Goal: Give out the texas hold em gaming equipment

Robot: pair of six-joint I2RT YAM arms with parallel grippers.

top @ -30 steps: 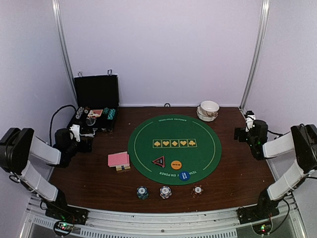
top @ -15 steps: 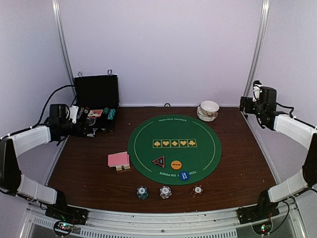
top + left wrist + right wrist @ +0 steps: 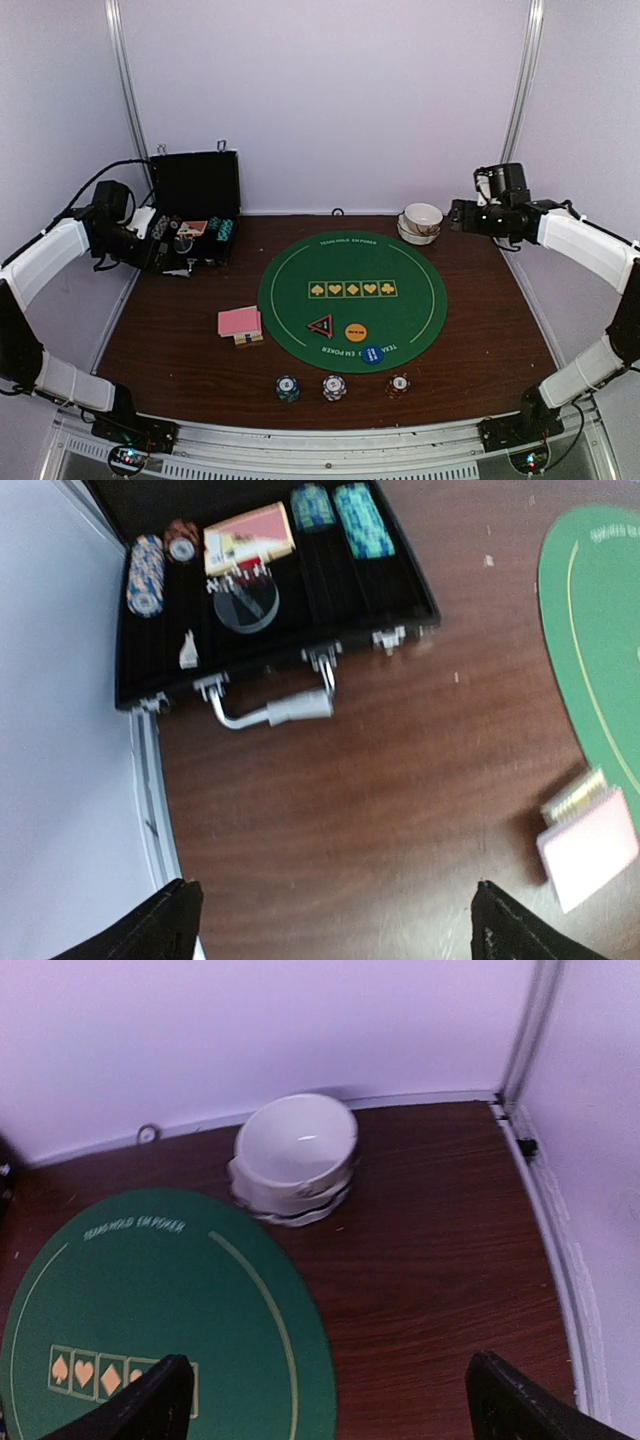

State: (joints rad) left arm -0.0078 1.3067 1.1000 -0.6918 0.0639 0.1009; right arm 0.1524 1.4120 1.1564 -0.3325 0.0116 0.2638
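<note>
A pink-backed card deck [image 3: 240, 322] [image 3: 590, 845] lies left of the round green mat [image 3: 352, 295]. On the mat's near part sit a red-black triangle marker [image 3: 320, 326], an orange disc [image 3: 355, 332] and a blue disc [image 3: 372, 354]. Three small poker chip stacks [image 3: 335, 387] stand in a row near the front edge. More chips [image 3: 350, 515] lie in the open black case [image 3: 193, 205]. My left gripper [image 3: 165, 255] [image 3: 335, 930] hangs open above bare wood near the case. My right gripper [image 3: 458, 216] [image 3: 330, 1410] is open and empty near the bowls.
Stacked white bowls [image 3: 421, 222] [image 3: 295, 1155] stand at the back right by the mat's edge. The case's handle [image 3: 275, 710] points toward the table's front edge. A metal rail [image 3: 150, 800] runs along the left edge, and white walls close in the back and sides.
Both arms have lifted. The left gripper stayed near the black case, the right one went toward the bowls. Nothing on the table moved.
</note>
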